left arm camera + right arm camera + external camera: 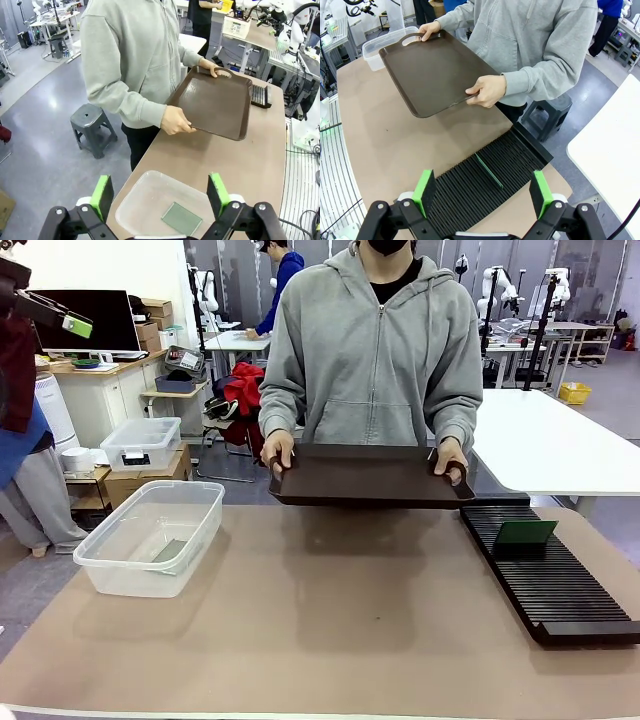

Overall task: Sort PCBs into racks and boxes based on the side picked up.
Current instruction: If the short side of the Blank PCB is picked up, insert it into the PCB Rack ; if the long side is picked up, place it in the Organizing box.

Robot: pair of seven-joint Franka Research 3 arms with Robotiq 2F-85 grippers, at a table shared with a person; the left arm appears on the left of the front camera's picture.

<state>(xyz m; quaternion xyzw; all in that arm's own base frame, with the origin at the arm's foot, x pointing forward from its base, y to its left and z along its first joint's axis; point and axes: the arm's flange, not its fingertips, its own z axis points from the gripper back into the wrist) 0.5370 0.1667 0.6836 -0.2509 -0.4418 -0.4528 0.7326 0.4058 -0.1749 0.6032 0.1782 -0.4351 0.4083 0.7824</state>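
Front view: one green PCB (526,532) stands on edge in the slots of the black rack (560,585) at the right of the frame, near the rack's far end. A second PCB (170,550) lies flat on the floor of the clear tub (150,535) at the left of the frame. Rack and tub sit well apart on the brown table (330,630).

Between them, at upper centre, a person in a grey hooded top holds a dark brown tray (365,478) above the table's far edge, one hand (278,452) at the tray's left end and the other hand (451,458) at its right end.

In the left wrist view the left gripper (160,197) rises from the bottom edge with its green pads (102,196) spread wide and nothing between them; the tub with its board lies directly beyond, low in the centre of the frame, and the tray sits at upper right.

In the right wrist view the right gripper (482,192) is likewise spread wide and empty at the bottom edge. Beyond it, in the lower middle, the rack carries its upright board as a thin green line, and the tray fills the upper left.
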